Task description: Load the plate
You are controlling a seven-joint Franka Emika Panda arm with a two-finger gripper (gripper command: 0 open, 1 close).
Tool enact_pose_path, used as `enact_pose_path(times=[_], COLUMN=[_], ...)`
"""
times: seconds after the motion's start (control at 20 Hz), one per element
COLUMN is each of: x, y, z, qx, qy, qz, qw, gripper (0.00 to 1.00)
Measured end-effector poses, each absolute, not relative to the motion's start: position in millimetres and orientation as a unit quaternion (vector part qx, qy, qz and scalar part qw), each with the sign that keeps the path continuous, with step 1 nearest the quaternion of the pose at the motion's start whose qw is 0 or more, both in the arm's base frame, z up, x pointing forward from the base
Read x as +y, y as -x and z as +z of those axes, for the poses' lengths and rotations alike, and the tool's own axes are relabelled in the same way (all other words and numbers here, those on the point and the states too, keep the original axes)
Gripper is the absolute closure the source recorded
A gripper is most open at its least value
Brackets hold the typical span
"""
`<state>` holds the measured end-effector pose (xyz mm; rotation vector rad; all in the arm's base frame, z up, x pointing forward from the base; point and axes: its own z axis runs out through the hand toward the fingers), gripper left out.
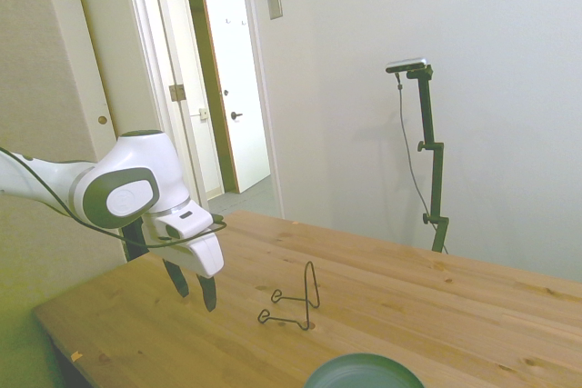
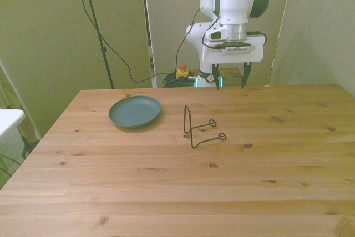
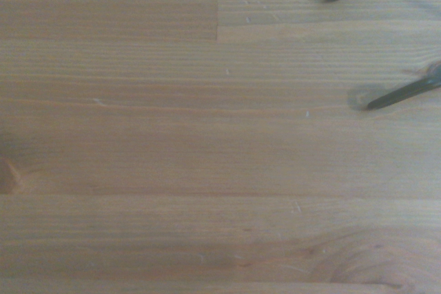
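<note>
Above table (image 2: 166,192), claw (image 2: 230,81) (open), plate (image 2: 135,111) flat

Wooden table (image 2: 166,187), pale planks running across, knots scattered over the boards. The plate (image 2: 135,111), round and dark grey-green, lies flat on it toward the front view's left. Just beside it, toward the front view's right and not touching, stands the black wire stand (image 2: 201,129): upright loop, two legs ending in small loops resting on the wood. In the side view only the plate's rim shows at the bottom edge. The wrist view shows bare grain and what are probably the stand's feet, blurred.
</note>
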<state>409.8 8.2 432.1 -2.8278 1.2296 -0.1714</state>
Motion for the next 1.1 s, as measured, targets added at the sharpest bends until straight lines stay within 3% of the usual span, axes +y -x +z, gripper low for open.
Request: enact_pose_path(times=[0.3,0.65,1.1], x=[-13,-101,-213], y=[-420,-459,-485], z=[438,450,406], qx=[0.375,0.338,0.267], qy=[0.925,0.938,0.956], qz=[-0.054,-0.057,-0.052], qw=[0.027,-0.048,-0.106], gripper=[0.0,0.0,0.0])
